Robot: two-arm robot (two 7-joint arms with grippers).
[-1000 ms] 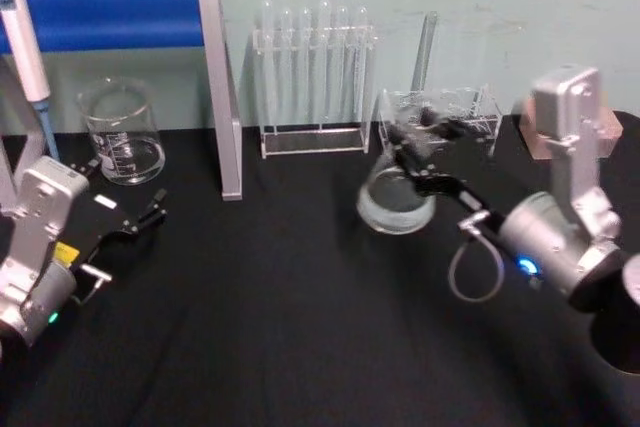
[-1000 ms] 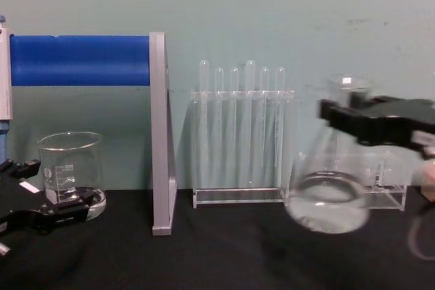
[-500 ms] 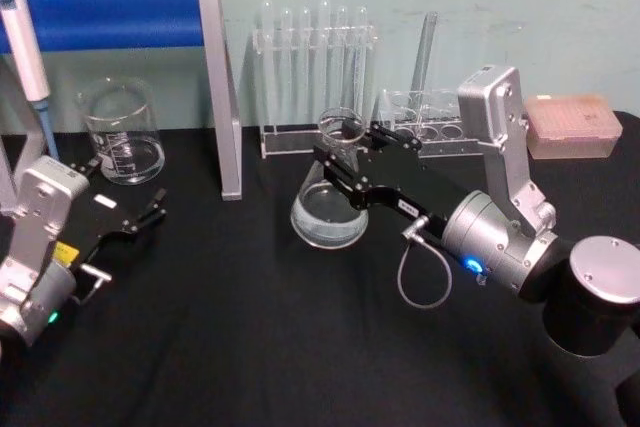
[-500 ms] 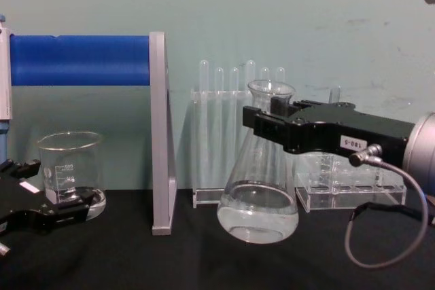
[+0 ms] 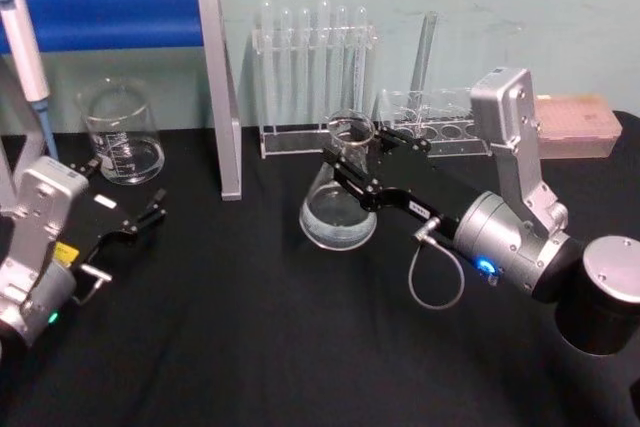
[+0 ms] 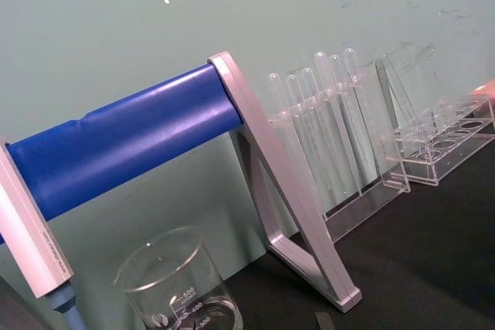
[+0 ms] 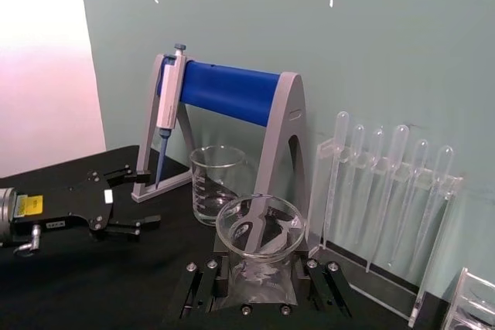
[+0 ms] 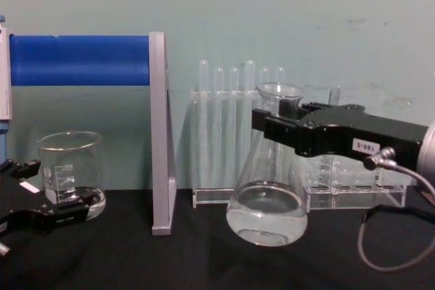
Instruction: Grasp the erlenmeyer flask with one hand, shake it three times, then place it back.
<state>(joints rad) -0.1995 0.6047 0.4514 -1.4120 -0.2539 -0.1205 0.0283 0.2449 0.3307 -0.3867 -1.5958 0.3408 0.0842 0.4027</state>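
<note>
Black desk (image 5: pixel 250 347) below: right claw (image 8: pixel 275 127) pinches the erlenmeyer flask (image 8: pixel 266 208) at its neck, hiding part. Left claw (image 5: pixel 152 209) lies open, empty.

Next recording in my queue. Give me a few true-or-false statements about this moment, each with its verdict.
1. The right claw is shut on the neck of the erlenmeyer flask. True.
2. The flask is empty. False: clear liquid sits in its wide base.
3. The left claw is gripping the beaker. False: it is open and holds nothing, resting on the robot's left side close to the beaker.
4. The test tubes stand upright in a clear rack against the wall, behind the flask. True.
</note>
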